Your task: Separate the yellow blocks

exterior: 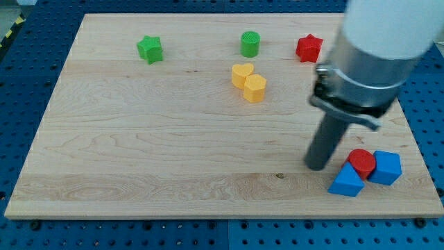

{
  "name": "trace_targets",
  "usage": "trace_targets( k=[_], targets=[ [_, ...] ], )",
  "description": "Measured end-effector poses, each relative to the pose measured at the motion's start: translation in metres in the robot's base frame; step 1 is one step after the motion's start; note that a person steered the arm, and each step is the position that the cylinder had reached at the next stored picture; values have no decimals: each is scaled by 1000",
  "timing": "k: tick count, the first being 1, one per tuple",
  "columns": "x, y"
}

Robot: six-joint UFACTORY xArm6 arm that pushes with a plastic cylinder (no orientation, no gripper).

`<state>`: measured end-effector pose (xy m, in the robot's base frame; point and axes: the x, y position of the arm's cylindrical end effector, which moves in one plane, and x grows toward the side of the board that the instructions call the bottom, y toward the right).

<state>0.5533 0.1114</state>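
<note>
Two yellow blocks touch each other above the board's middle: a yellow heart (pixel 241 73) and a yellow hexagon (pixel 255 89) just to its lower right. My tip (pixel 317 166) stands on the board at the lower right, well below and to the right of the yellow pair. It is just left of a cluster of a red cylinder (pixel 361 162), a blue triangular block (pixel 346 182) and a blue cube (pixel 386 167).
A green star (pixel 149 49) lies at the upper left. A green cylinder (pixel 250 44) sits above the yellow pair. A red star (pixel 309 48) lies at the upper right. The wooden board (pixel 139 153) rests on a blue perforated table.
</note>
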Motion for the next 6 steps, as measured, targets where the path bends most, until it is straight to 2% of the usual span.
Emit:
trace_targets(
  k=[1,2,3,4,5,6],
  targets=[
    [-5,-76],
    [-45,-148],
    [-115,-158],
    [-144,-97],
    [-144,-50],
    [-144,-38]
  ],
)
